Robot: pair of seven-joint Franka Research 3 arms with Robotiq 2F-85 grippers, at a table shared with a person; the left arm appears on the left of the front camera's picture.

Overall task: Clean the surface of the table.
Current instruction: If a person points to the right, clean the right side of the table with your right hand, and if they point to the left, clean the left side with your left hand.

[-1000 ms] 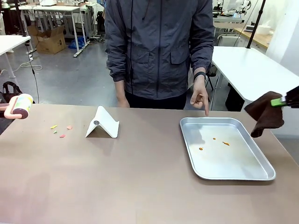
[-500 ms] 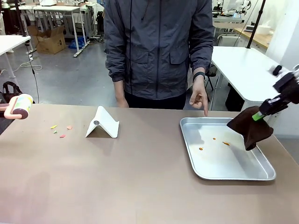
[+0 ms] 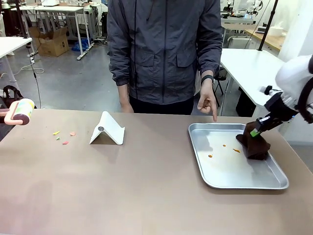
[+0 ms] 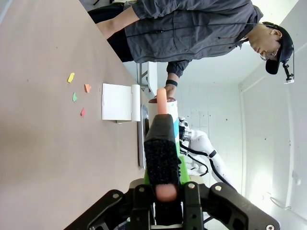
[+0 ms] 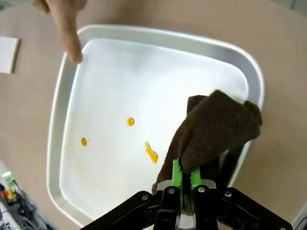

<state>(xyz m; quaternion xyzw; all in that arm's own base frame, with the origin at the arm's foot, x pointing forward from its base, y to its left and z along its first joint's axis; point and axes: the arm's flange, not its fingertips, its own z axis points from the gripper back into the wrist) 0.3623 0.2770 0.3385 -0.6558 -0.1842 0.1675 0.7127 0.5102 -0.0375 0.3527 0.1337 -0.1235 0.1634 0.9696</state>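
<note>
**A:** Where's the surface (image 3: 146,196)?

**B:** Brown, across the whole near view. A person (image 3: 164,49) stands at its far edge, one finger at the silver tray (image 3: 274,185) on the right. A white stand (image 3: 107,129) sits left of middle.

**A:** The tools?

**B:** The right tool (image 3: 254,133) is clamped on a brown cloth (image 3: 257,146) in the tray's far right. The left tool (image 4: 162,124) grips the lint roller (image 3: 22,110) by its pink handle (image 4: 162,98). Paper scraps (image 3: 63,136) lie far left, orange spots (image 3: 236,150) in the tray.

Front across table (image 3: 146,205) — close wrists, common tray (image 3: 244,186)
</note>
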